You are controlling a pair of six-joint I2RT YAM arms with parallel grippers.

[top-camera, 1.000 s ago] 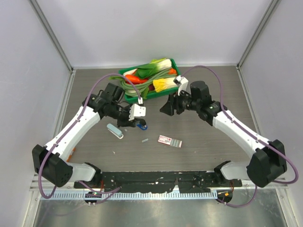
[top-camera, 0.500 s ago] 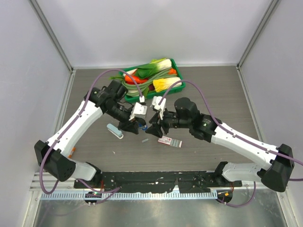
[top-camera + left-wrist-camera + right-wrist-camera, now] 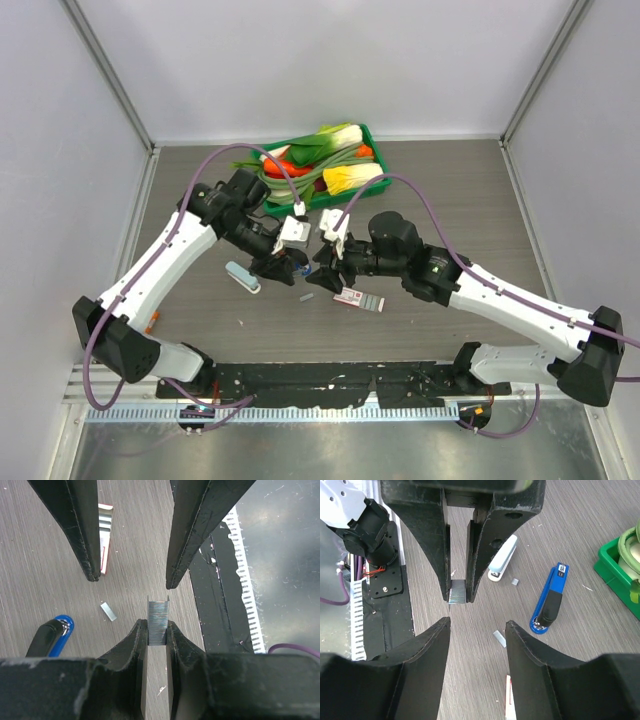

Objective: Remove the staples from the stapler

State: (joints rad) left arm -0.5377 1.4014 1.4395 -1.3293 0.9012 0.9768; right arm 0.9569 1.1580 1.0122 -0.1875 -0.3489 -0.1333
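My left gripper [image 3: 156, 625] is shut on a short silvery strip of staples [image 3: 158, 622] and holds it above the table. It also shows in the right wrist view [image 3: 457, 594] with the staples [image 3: 456, 593] at its tips. My right gripper [image 3: 477, 627] is open and empty. It faces the left gripper tip to tip, a short gap from the strip. The dark blue stapler [image 3: 550, 600] lies on the table beside both grippers and shows partly in the left wrist view [image 3: 52, 632]. From above, the left gripper [image 3: 285, 268] and the right gripper [image 3: 325, 272] meet mid-table.
A pale blue-and-white stapler [image 3: 241, 277] lies to the left. A red-and-white carton [image 3: 360, 299] and a loose staple piece [image 3: 306, 297] lie near the grippers. A green tray [image 3: 372, 142] of vegetables stands behind.
My right arm has swung from beside the green tray to the left and down, and its open gripper now faces the left gripper. The left gripper shifted slightly, still holding the staples.
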